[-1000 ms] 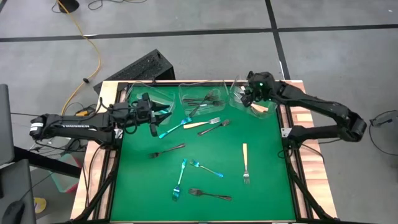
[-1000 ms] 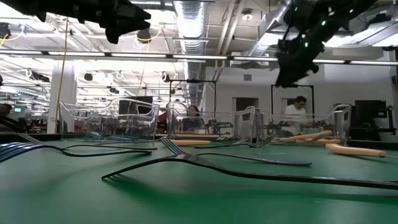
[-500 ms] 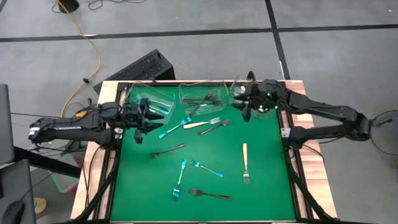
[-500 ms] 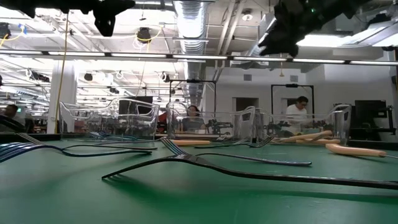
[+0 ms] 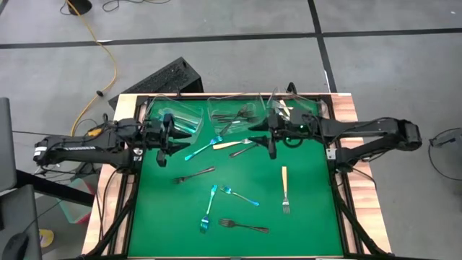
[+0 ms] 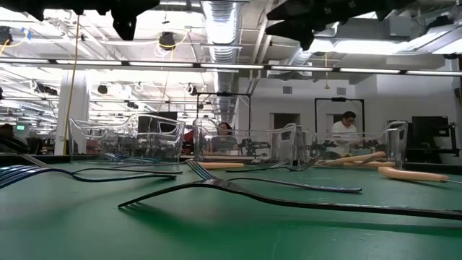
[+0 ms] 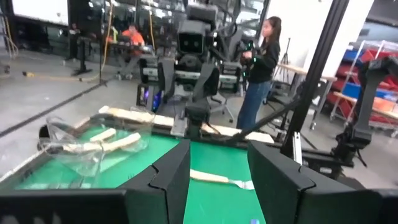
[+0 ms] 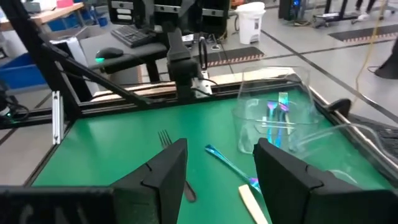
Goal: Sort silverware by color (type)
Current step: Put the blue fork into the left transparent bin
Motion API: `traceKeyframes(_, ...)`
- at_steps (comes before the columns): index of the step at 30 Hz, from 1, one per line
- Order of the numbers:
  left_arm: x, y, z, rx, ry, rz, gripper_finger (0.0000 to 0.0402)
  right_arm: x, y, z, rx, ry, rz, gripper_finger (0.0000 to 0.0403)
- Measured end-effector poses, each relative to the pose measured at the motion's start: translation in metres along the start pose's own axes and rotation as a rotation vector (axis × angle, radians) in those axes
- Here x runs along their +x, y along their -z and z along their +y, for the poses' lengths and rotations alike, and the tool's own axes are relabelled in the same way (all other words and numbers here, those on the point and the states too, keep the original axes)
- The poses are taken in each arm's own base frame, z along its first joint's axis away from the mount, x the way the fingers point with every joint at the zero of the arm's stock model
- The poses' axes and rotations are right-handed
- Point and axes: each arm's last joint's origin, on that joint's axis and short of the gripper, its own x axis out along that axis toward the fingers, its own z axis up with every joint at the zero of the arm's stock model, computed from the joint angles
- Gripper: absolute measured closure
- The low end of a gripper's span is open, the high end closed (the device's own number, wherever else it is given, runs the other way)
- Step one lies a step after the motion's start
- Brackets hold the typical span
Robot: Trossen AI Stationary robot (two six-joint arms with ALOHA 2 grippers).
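On the green mat point(image 5: 310, 195), forks point(image 5: 232, 193) lie scattered mid-table, more in the clear tubs point(image 5: 233, 110) along the far edge. Overhead, the left gripper point(image 5: 175, 139) and right gripper point(image 5: 261, 137) hover there, both open and empty. The right wrist view reveals blue forks point(image 8: 275, 116) inside a tub.

Matt green felt-like mat point(image 5: 310, 202) over pale wooden table edge point(image 5: 352, 108). Clear glossy plastic tubs point(image 5: 229, 110). Shiny iridescent blue-teal metal forks point(image 5: 208, 208); dark grey-black metal forks point(image 5: 244, 226); cream matt-handled fork with silver tines point(image 5: 285, 189).
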Motion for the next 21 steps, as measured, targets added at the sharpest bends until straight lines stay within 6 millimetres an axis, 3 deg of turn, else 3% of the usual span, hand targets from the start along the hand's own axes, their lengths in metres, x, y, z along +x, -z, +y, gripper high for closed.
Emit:
traceKeyframes(14,0.019,0.021,-0.015,0.035,0.059,0.129,0.0257,0.037,0.03,0.013,0.026,-0.048,0.104,0.0198)
traceKeyframes(21,0.02,0.02,-0.027,0.086,0.09,0.095,0.0257,0.049,0.036,0.028,0.014,-0.103,0.071,0.0198)
